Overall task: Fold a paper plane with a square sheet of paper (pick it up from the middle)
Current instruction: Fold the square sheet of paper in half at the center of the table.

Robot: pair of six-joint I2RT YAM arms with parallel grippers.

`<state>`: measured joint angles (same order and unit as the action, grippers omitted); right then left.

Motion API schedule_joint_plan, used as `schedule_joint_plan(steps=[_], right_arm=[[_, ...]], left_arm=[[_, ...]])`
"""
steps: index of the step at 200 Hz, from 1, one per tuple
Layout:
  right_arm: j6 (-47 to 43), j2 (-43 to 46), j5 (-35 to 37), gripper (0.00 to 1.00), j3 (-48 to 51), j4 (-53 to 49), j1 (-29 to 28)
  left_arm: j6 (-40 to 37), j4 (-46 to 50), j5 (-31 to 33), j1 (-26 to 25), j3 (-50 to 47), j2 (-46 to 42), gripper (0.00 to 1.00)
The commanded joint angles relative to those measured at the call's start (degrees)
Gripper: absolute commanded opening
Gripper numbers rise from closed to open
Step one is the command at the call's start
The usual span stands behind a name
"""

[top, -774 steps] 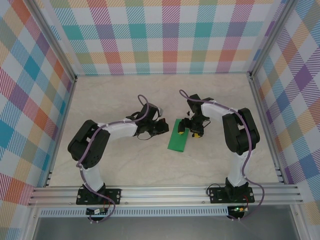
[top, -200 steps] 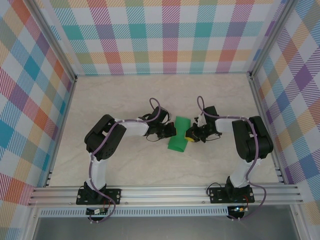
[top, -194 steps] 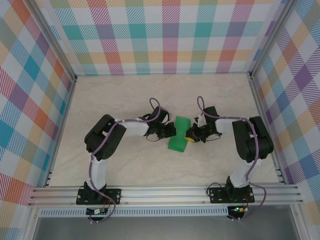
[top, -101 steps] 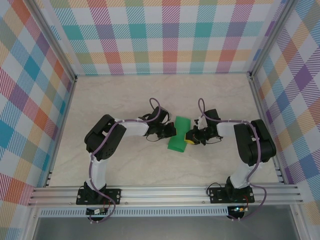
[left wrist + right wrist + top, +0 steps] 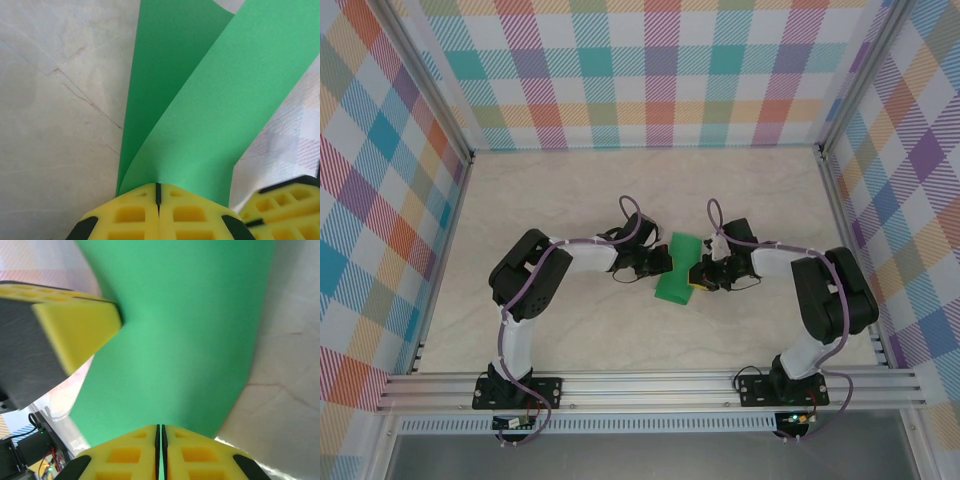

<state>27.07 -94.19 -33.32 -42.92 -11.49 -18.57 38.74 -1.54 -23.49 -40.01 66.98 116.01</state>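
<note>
In the top view's middle, the left hand [image 5: 664, 262] is clamped on the left edge of the doubled-over square sheet of paper [image 5: 674, 284], which sits low over the desk [image 5: 570, 200]. The right hand [image 5: 694, 276] is closing on its opposite edge, likely so both steady the fold for creasing.

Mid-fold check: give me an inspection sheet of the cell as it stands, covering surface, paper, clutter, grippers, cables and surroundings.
Surface: pale marbled table, no marks or spills seen.
Job's things: square sheet of paper, green, bent over on itself, at the table's middle between the arms.
Clutter: nothing seen.
Grippers: left gripper shut on the sheet's left edge; right gripper still closing on its right edge.
Cables: purple cables loop above both wrists, apart from the sheet.
Surroundings: plaid walls; aluminium rail at the near edge.
</note>
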Motion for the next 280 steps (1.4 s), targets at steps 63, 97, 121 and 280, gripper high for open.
schedule_joint_plan(steps=[63,97,121,280], right_arm=[[-0.36,-4.86,6.0,0.08,1.85,-0.31,-3.23],[-0.27,-2.76,6.43,0.09,1.88,-2.04,-3.23],[-0.13,1.74,5.0,0.1,1.27,-3.46,-3.23],[0.96,5.86,0.57,0.12,3.35,-3.52,-4.8]], left_arm=[[-1.18,6.52,1.25,-0.73,-1.33,2.26,0.0],[-1.21,6.69,1.51,-0.71,-1.59,1.94,0.0],[-1.27,6.67,1.41,-0.7,-1.51,2.03,0.0],[-1.29,6.87,1.39,-0.77,-0.89,2.45,0.0]])
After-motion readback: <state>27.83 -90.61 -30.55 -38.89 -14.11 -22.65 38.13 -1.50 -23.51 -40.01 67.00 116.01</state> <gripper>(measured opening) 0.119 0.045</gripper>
